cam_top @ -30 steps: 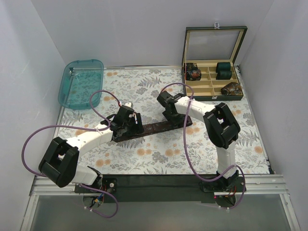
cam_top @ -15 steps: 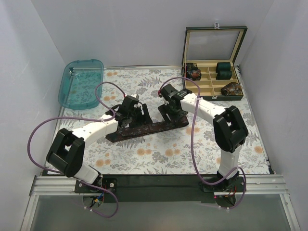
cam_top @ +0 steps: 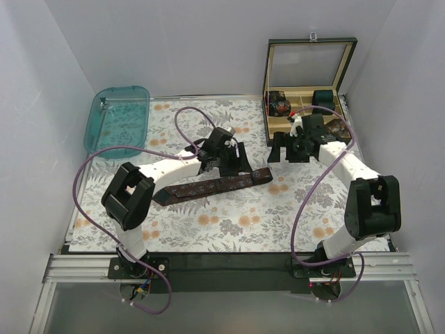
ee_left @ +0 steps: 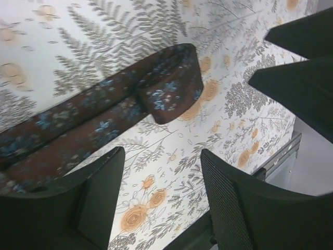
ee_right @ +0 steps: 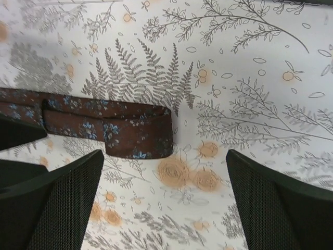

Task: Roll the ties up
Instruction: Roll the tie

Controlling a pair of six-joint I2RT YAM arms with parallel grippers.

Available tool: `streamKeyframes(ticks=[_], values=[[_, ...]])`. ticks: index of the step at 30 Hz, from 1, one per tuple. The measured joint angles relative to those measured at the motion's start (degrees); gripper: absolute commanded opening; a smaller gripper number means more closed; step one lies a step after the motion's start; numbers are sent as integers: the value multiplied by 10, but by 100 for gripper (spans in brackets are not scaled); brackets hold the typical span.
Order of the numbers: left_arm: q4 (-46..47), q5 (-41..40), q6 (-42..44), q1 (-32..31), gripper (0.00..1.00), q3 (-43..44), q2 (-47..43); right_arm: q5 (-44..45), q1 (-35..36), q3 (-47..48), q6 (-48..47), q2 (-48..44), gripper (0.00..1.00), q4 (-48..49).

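Note:
A dark brown tie [cam_top: 212, 186] with small pale flowers lies flat as a long strip across the middle of the floral cloth, its right end folded over once [ee_right: 136, 133]; the fold also shows in the left wrist view [ee_left: 171, 83]. My left gripper [cam_top: 233, 157] is open and empty, held above the cloth just behind the tie's right half. My right gripper [cam_top: 286, 147] is open and empty, to the right of the tie's folded end. Neither touches the tie.
An open green box [cam_top: 307, 132] with compartments stands at the back right, holding rolled bundles [cam_top: 323, 99]. A teal plastic tray [cam_top: 118, 120] sits at the back left. The cloth [cam_top: 229, 223] covers the table up to the black front rail.
Both grippers have let go of the tie and moved right and back. The tie now lies flat, with its right end folded.

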Motion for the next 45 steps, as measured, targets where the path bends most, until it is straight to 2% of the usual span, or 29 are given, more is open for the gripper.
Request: streamKeyframes(ticks=[2,6,14,24,30,45], values=[[4,8,-5,-12,47,21,23,-49,-32,-42,13,-3,86,39],[13,27,-11,-26,41,54,60,-138,-75,-105,44,-2,84,101],[30,41,-17,-31,31,99,125,-238,-106,-129,82,32,80,197],[44,40,-16,-31,25,102,145,-289,-106,-158,94,87,77,261],[55,41,-17,-27,24,95,146,-322,-106,-162,96,122,72,301],[85,59,-18,-16,22,78,166,-399,-93,-151,95,175,65,344]])
